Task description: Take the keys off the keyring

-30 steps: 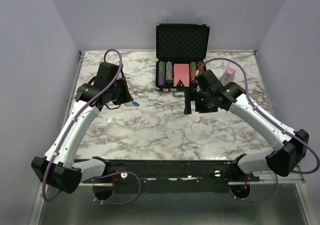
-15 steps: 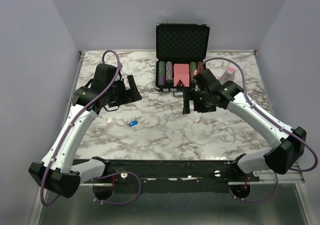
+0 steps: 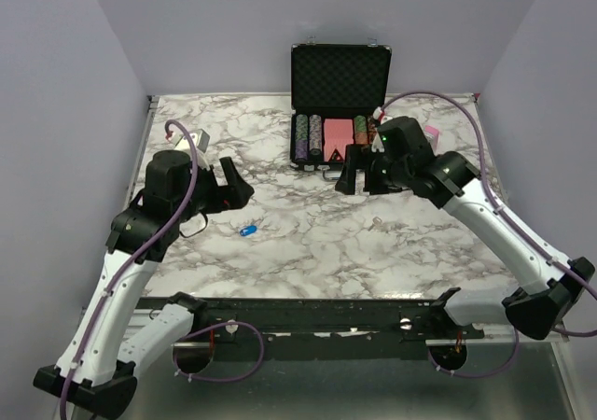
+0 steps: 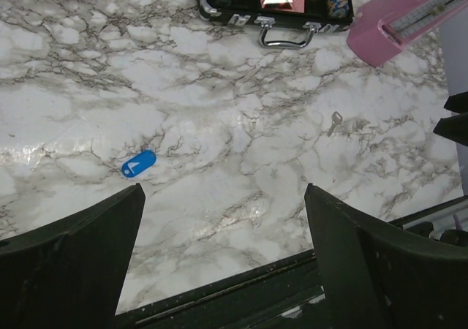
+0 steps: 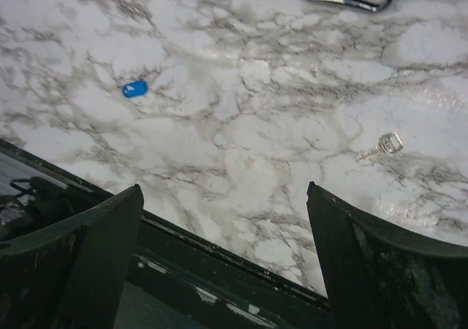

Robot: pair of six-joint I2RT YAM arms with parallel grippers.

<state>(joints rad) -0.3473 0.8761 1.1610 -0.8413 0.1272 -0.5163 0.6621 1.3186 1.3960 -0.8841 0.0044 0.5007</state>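
1. The left tool [image 3: 235, 179] hangs over the left part of the marble surface [image 3: 308, 252], its two fingers spread wide with nothing between them.
2. The right tool [image 3: 358, 173] hovers just in front of the open black case [image 3: 339, 75], its fingers likewise wide apart and empty.
3. The blue tag [image 4: 138, 163] lies flat on the surface, near the left tool but clear of it.
4. The small silver key [image 5: 382, 148] lies well apart from the tag, on the right arm's side.
5. A pink wedge [image 4: 409, 18] lies beside the case.
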